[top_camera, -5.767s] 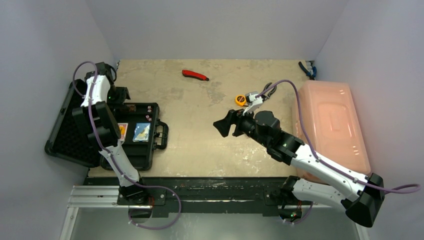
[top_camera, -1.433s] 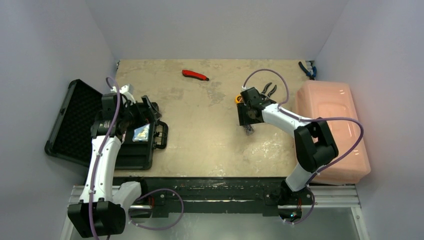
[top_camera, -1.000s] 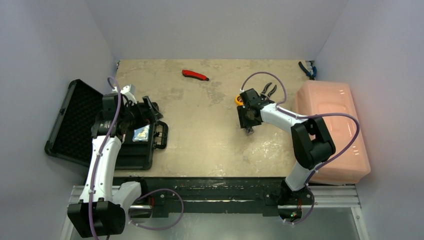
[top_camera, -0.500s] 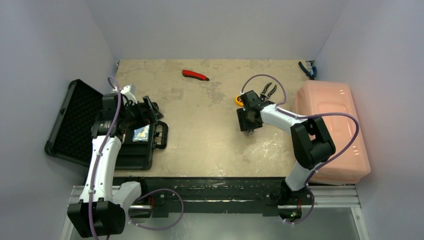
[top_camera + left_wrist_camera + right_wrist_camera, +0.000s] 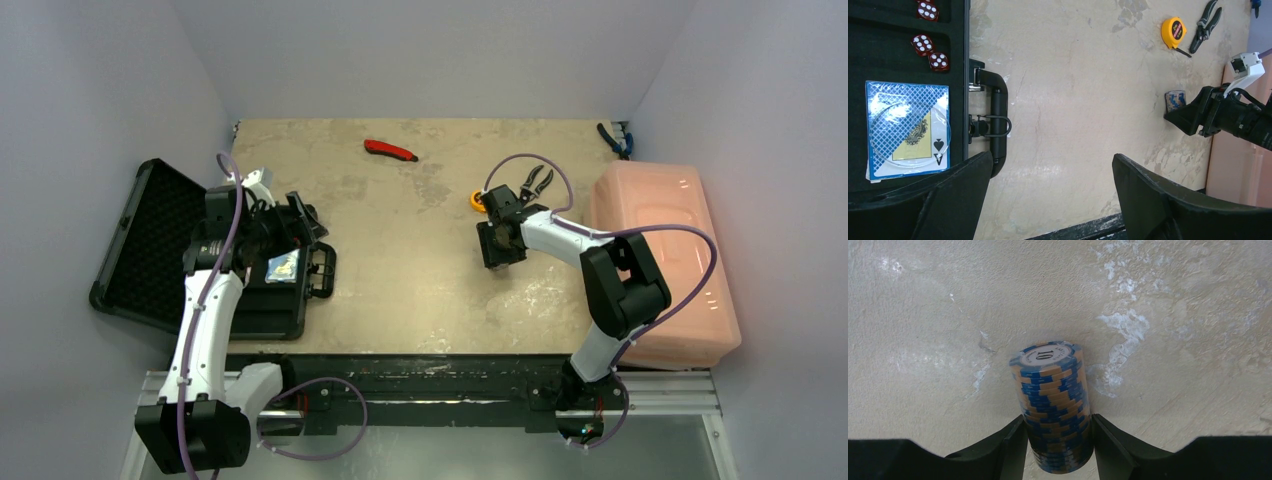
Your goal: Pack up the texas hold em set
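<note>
Seemingly scuffed, beige tabletop (image 5: 400, 290) beneath chip roll (image 5: 1053, 405); 3 pale walls (image 5: 430, 50).

1 chip roll (image 5: 1053, 400), 4 dice (image 5: 923, 45) — 1 tape meas. (image 5: 1173, 31), 1 case (image 5: 150, 230)

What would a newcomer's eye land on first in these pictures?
Likely the blue-and-orange chip roll, marked 10, gripped between the right fingers right of centre. Next, the open black case at the left edge, holding a blue card deck and red dice. A pink bin fills the right side.
</note>
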Robot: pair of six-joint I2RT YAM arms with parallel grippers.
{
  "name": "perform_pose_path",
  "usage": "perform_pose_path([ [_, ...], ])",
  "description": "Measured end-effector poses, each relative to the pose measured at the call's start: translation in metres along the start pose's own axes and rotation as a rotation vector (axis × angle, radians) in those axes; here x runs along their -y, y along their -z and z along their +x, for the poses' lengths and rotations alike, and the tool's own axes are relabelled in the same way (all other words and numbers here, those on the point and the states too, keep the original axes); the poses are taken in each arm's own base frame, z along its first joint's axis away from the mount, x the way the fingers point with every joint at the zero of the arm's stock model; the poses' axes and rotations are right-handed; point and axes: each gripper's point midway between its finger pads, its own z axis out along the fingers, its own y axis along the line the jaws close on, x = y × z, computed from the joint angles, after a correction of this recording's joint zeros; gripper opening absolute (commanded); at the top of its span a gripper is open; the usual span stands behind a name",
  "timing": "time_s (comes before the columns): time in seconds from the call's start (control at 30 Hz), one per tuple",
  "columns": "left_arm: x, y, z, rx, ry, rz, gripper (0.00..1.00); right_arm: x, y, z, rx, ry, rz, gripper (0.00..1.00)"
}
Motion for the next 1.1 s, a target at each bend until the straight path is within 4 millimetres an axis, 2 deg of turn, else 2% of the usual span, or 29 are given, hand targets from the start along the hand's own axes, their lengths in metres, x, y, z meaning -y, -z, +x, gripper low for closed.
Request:
perform_pose_path([
  [0.1, 0.001, 0.0, 0.0, -0.001, 0.0, 0.004, 0.89, 0.001, 0.0, 0.0, 0.002, 0.001, 0.006, 0.4],
  [0.3, 0.002, 0.0, 0.0, -0.003, 0.0, 0.01, 0.88, 0.001, 0.0, -0.002, 0.008, 0.01, 0.006, 0.1],
  [0.4, 0.002, 0.0, 0.0, -0.002, -0.001, 0.013, 0.88, -0.001, 0.001, -0.002, 0.007, 0.014, -0.013, 0.0],
  [0.53, 0.004, -0.001, 0.002, -0.008, -0.001, 0.03, 0.88, -0.009, 0.009, -0.004, 0.019, 0.015, -0.06, 0.0],
  [0.67, 0.007, -0.002, 0.004, -0.013, -0.002, 0.054, 0.88, -0.02, 0.025, -0.013, 0.061, 0.013, -0.125, 0.0],
  [0.87, 0.016, 0.001, 0.007, -0.005, -0.009, 0.106, 0.88, -0.049, 0.061, -0.038, 0.153, 0.01, -0.276, 0.0],
  [1.1, 0.043, 0.016, 0.011, 0.032, -0.019, 0.259, 0.88, -0.09, 0.115, -0.065, 0.275, -0.03, -0.521, 0.0],
])
